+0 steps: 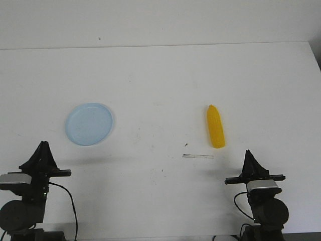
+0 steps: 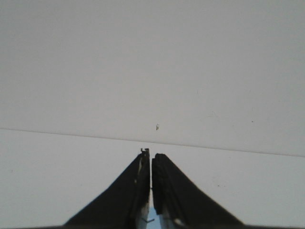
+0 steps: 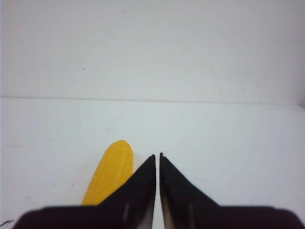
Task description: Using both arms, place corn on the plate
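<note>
The yellow corn [image 1: 215, 126] lies on the white table right of centre, its tapered tip pointing away from me. It also shows in the right wrist view [image 3: 110, 172], partly behind one finger. The light-blue plate [image 1: 89, 123] lies empty on the left side of the table. My left gripper [image 1: 44, 144] is shut and empty, near the front edge, in front of the plate; in the left wrist view [image 2: 151, 156] its jaws are together. My right gripper [image 1: 249, 152] is shut and empty, in front of and slightly right of the corn; it also shows in the right wrist view [image 3: 157, 155].
A short thin strip [image 1: 198, 156] lies on the table just in front of the corn. A small dark speck [image 1: 186, 144] sits near it. The table's far edge [image 1: 160, 45] meets a white wall.
</note>
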You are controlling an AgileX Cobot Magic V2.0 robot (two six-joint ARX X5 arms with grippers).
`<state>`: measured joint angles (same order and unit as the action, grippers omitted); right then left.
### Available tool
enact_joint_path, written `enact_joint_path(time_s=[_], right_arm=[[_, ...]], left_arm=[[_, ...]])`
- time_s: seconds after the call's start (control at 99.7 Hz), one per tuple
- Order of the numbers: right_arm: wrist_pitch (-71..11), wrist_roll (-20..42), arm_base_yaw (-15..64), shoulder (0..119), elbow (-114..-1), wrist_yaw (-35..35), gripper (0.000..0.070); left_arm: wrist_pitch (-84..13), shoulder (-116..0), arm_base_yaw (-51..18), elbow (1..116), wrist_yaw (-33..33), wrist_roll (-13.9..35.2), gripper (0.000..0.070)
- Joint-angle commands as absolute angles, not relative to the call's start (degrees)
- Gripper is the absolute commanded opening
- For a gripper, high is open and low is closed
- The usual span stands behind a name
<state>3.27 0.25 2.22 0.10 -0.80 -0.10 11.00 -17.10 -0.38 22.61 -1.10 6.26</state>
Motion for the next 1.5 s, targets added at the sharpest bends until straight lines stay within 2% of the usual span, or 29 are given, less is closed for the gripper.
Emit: enact_joint_path(time_s=[0.0,0.12,0.301,0.391,0.521,0.642,0.812,0.953,1.113,1.163,1.264,1.314,1.354,1.494], right_arm=[[3.9,0.6,2.2,0.1,-0.7,-0.2,0.0015],[3.9,0.6,2.2,0.1,-0.7,-0.2,0.0015],[3.9,0.6,2.2,0.1,-0.7,-0.2,0.0015],[3.9,0.6,2.2,0.1,-0.7,-0.2,0.0015],[3.9,0.6,2.2,0.1,-0.7,-0.2,0.0015],[3.9,0.6,2.2,0.1,-0.7,-0.2,0.0015],[3.9,0.6,2.2,0.1,-0.7,-0.2,0.0015],[3.9,0.6,2.2,0.1,-0.7,-0.2,0.0015],[3.9,0.6,2.2,0.1,-0.7,-0.2,0.0015],[3.9,0.6,2.2,0.1,-0.7,-0.2,0.0015],[3.9,0.6,2.2,0.1,-0.7,-0.2,0.0015],[3.9,0.6,2.2,0.1,-0.7,-0.2,0.0015],[3.9,0.6,2.2,0.1,-0.7,-0.2,0.0015],[3.9,0.6,2.2,0.1,-0.7,-0.2,0.0015]], left_arm=[[11.7,-21.1,-0.4,25.1,-1.0,3.4,0.0001],[10.9,-29.3,-0.4,29.2,-1.0,3.2,0.0001],[1.5,-43.0,-0.4,37.4,-1.1,3.2,0.0001],[-0.1,-48.8,-0.4,40.1,-1.1,3.6,0.0001],[-2.0,-55.9,-0.4,43.2,-1.0,7.9,0.0001],[-9.3,-61.7,0.0,47.9,-0.3,14.0,0.0001],[-20.6,-69.4,4.0,55.2,4.2,20.6,0.0001],[-25.7,-75.4,8.7,59.2,10.6,20.7,0.0001],[-26.7,-81.1,13.6,60.5,17.5,20.7,0.0006],[-27.4,-82.5,14.7,60.5,18.6,20.7,0.0026],[-28.7,-85.1,15.9,60.5,18.7,20.6,0.0175],[-28.9,-86.2,16.1,60.5,18.7,20.6,0.0225],[-28.9,-87.0,16.1,60.5,18.7,20.6,0.0247],[-28.0,-89.0,15.6,60.5,21.4,20.7,0.0247]])
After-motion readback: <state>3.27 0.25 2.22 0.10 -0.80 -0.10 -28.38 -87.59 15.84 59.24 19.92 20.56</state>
